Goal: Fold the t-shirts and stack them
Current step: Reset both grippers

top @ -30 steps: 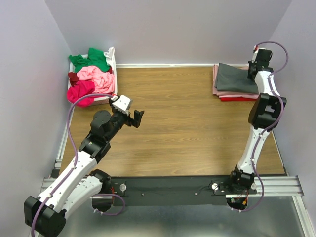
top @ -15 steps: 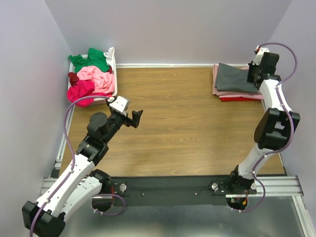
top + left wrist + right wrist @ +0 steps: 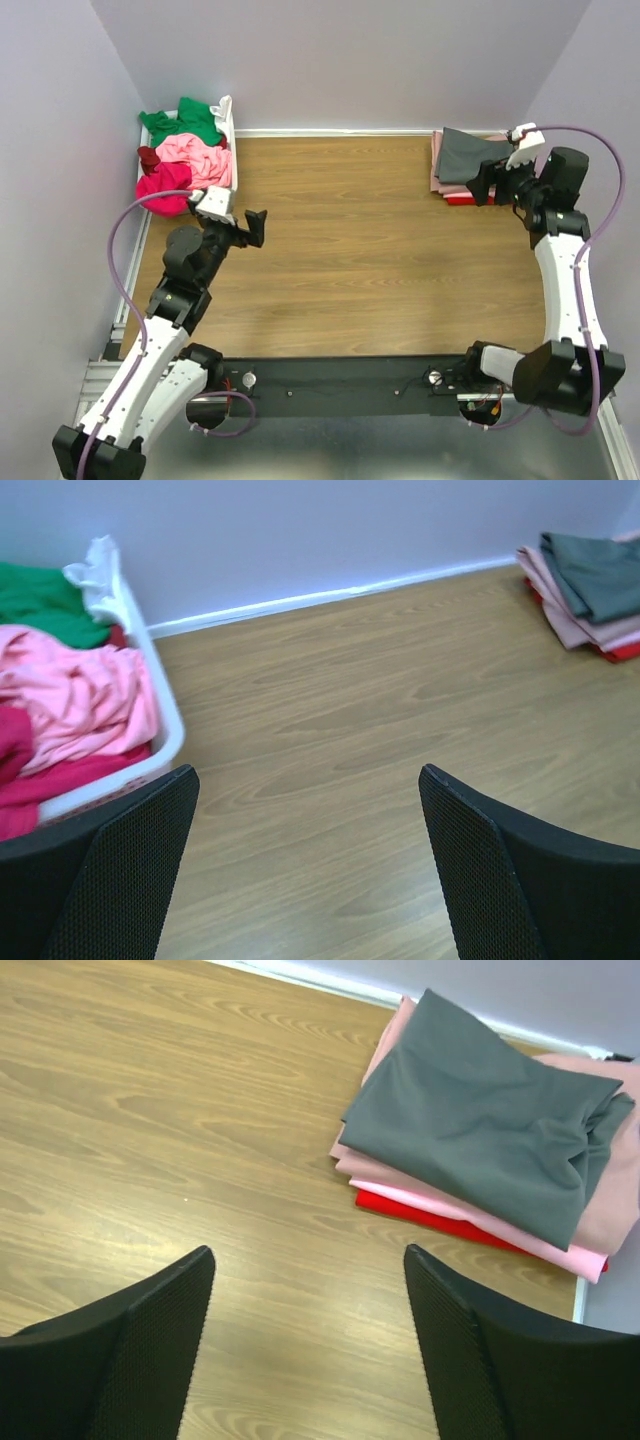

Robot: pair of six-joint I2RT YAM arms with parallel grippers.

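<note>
A folded stack of t-shirts lies at the back right, with a dark grey t-shirt (image 3: 462, 152) (image 3: 490, 1130) on top, pink layers (image 3: 470, 1215) below it and a red one (image 3: 430, 1216) at the bottom. My right gripper (image 3: 483, 183) (image 3: 308, 1255) hovers open just in front of the stack, with nothing between its fingers. Unfolded green (image 3: 187, 121), light pink (image 3: 200, 155) (image 3: 75, 695), maroon (image 3: 148, 157) and magenta (image 3: 162, 187) t-shirts fill the basket at the back left. My left gripper (image 3: 252, 228) (image 3: 308, 780) hangs open and empty over bare wood, right of the basket.
The white plastic basket (image 3: 231, 130) (image 3: 165, 735) stands against the left wall. Purple walls close in the wooden table (image 3: 370, 250) at the back and on both sides. A white strip runs along the far edge.
My right gripper has opened, letting go of the grey t-shirt, and drawn back to the stack's front as its arm swung outward. The left gripper has moved left toward the basket.
</note>
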